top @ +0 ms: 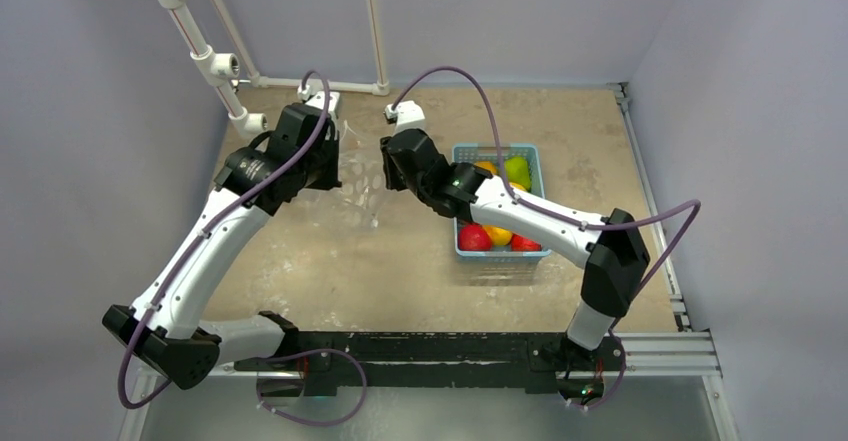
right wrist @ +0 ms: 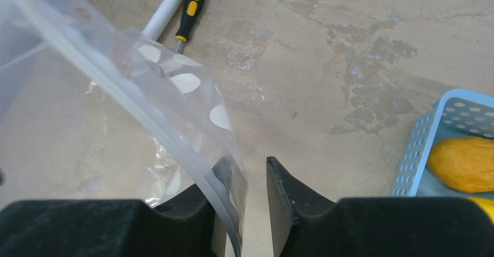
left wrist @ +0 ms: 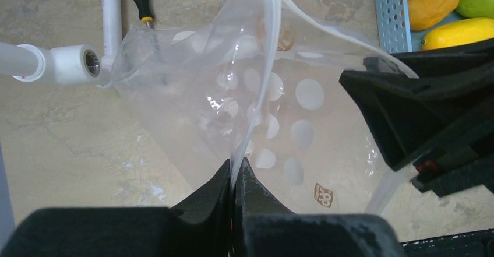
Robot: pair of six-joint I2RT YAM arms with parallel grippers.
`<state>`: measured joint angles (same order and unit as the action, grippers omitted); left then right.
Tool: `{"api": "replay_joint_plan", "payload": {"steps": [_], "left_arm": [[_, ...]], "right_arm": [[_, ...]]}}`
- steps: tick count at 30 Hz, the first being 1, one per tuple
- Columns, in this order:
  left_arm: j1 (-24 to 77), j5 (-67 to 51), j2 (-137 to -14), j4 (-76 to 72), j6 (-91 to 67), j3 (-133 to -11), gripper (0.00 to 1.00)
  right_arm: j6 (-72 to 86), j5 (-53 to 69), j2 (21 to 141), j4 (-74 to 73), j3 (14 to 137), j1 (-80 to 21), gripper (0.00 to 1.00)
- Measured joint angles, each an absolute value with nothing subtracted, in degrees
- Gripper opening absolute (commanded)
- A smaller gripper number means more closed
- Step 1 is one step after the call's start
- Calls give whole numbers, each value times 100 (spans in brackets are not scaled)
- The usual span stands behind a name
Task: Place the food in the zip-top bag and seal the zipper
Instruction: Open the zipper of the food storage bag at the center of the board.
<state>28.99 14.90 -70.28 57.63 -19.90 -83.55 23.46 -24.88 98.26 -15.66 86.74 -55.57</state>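
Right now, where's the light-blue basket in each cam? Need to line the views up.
Top external: basket sits right of centre on the table.
Left wrist: top right corner, cut off by the frame.
Right wrist: lower right edge, only its left wall and corner show.
Shared landmark: the white pipe frame, far left in the top view, upper left in both wrist views.

Zip-top bag (left wrist: pixel 291 111): clear crinkly film printed with white dots, held up by its mouth, mouth partly spread.
Zipper (left wrist: pixel 265 76): whitish strip along the mouth edge, unsealed, one stretch pinched in the left gripper (left wrist: pixel 235 174).
Food (top: pixel 474 238): glossy red, orange, yellow and green toy fruits, lying in the blue basket (top: pixel 497 255).
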Motion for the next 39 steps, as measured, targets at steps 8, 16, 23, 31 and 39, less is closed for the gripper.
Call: {"api": "replay_joint_plan", "payload": {"steps": [8, 16, 23, 31, 39], "left_arm": [[2899, 1391, -6908, 5859, -1929, -8355, 0], [2899, 1245, -6901, 5972, -1883, -8355, 0], [2899, 1238, -6893, 5920, -1887, -8165, 0], [2899, 1236, -6949, 5850, -1922, -7640, 0], [2899, 1236, -7072, 5655, -1957, -7496, 0]], "right_arm": [[2471, -2482, 9988, -1479, 8167, -5354, 23], [2593, -2257, 10191, -1275, 7815, -5323, 32], [2545, -1881, 10189, -1155, 7824, -5280, 44], [2451, -1544, 10123, -1164, 8047, -5282, 54], [2443, -1533, 9397, -1306, 8055, -5280, 67]]}}
